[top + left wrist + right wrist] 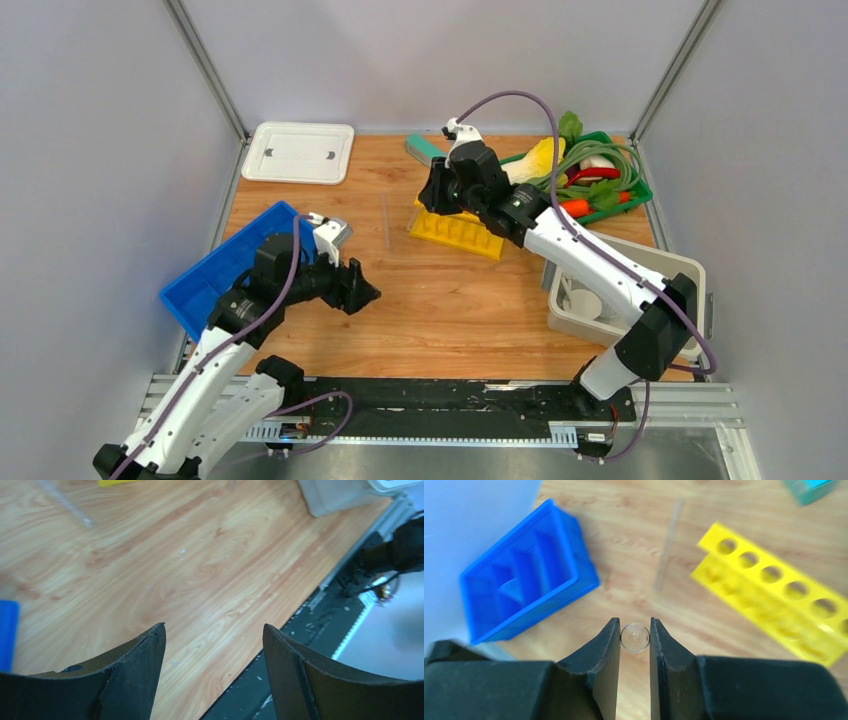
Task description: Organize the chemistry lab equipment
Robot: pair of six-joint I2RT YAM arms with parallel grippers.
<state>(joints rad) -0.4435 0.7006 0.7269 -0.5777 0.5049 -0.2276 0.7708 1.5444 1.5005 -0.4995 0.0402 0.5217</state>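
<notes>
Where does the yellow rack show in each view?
Top external: yellow rack near the table's centre, toward the back.
Left wrist: only a yellow sliver at the top edge.
Right wrist: on the right side, its row of holes visible.
Shared landmark: the blue tray, left of the rack in every view.

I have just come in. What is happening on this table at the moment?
A two-armed robot is sorting chemistry lab equipment on a wooden table. The right gripper is shut on a clear glass tube, seen end-on between its fingers, above the table near the yellow rack. The left gripper hangs open and empty over bare wood beside the blue tray. Another clear tube lies loose on the table between the tray and the rack.
</notes>
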